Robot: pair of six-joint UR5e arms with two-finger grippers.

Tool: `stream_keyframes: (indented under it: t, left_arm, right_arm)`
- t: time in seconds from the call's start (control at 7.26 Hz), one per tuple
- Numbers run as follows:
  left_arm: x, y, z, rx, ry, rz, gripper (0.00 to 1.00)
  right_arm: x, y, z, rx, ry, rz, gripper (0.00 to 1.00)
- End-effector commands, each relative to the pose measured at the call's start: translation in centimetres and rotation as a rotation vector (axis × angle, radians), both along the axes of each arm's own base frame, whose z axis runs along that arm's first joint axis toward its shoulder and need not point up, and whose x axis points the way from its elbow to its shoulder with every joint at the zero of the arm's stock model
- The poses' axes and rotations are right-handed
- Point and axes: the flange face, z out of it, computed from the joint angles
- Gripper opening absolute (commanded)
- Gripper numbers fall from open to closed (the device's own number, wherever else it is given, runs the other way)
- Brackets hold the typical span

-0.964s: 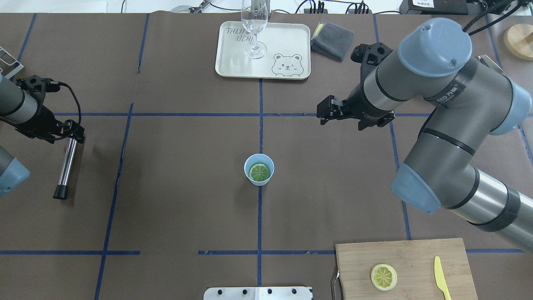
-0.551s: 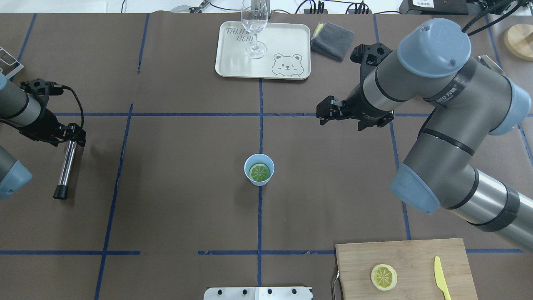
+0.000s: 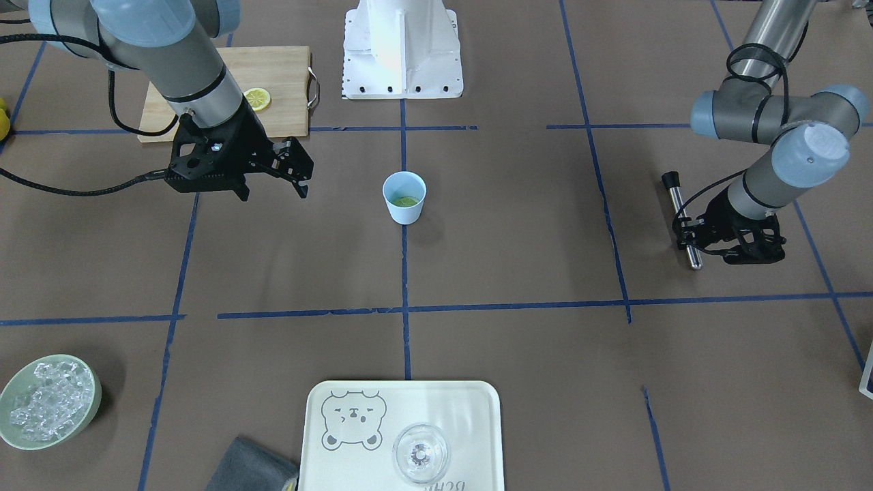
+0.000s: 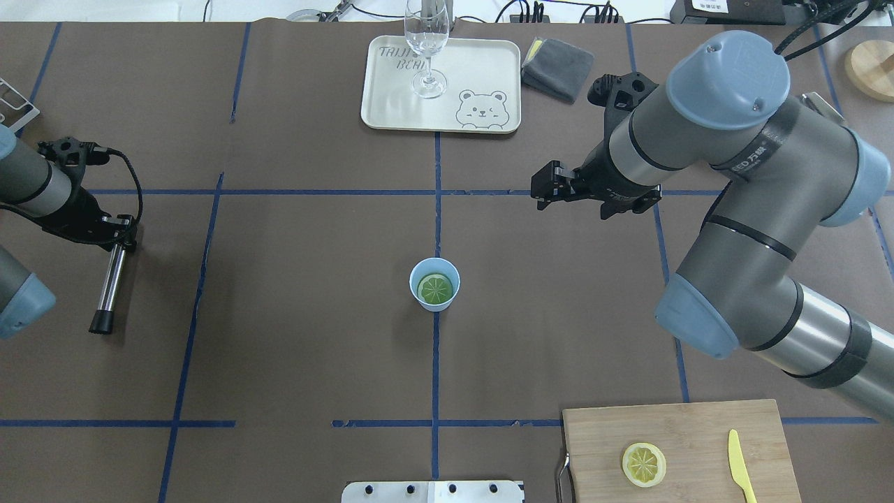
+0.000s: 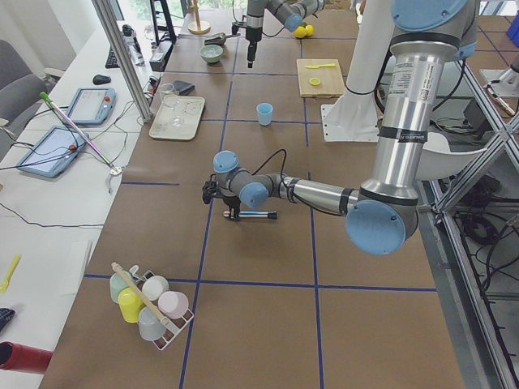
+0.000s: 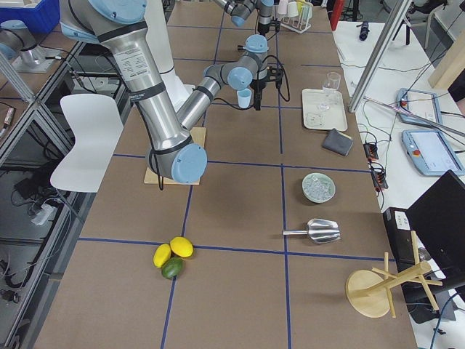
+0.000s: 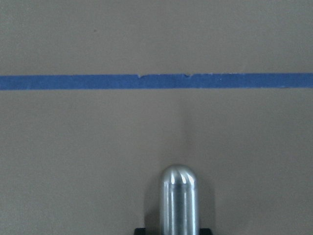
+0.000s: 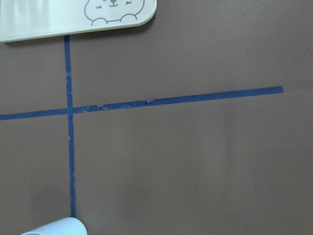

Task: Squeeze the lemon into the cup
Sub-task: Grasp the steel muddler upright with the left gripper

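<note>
Round green lemon piece lies segmented face up inside small light-blue tapered cup, centre of brown bench. The right fingers are spread, empty and nearer, with the cup toward robot. The left fingers straddle steel rod; can't tell if clamped.

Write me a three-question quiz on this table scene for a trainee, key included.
1. True or false: the right pincer hangs directly over the cup.
2. The yellow knife lies on: A the tray, B the cutting board, C the grey towel.
3. Fill in: inside the cup lies a ______.

Key: 1 false, the pincer is off to the cup's side, over bare table; 2 B; 3 lemon slice.
</note>
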Motion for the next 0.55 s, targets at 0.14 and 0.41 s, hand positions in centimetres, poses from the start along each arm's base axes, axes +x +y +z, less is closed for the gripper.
stream_keyframes:
  t: [0.14,0.41]
  left_arm:
    - [0.1,0.1,-0.9,0.009,0.01,0.001,0.0]
    - [-0.4,0.6,-8.1,0.128,0.092,0.002,0.0]
  right_arm:
    - [0.2,0.0,-0.2,0.002,-0.004,0.001,1.0]
    - [1.2,-0.5,-0.5,-0.006,-0.02,0.003,1.0]
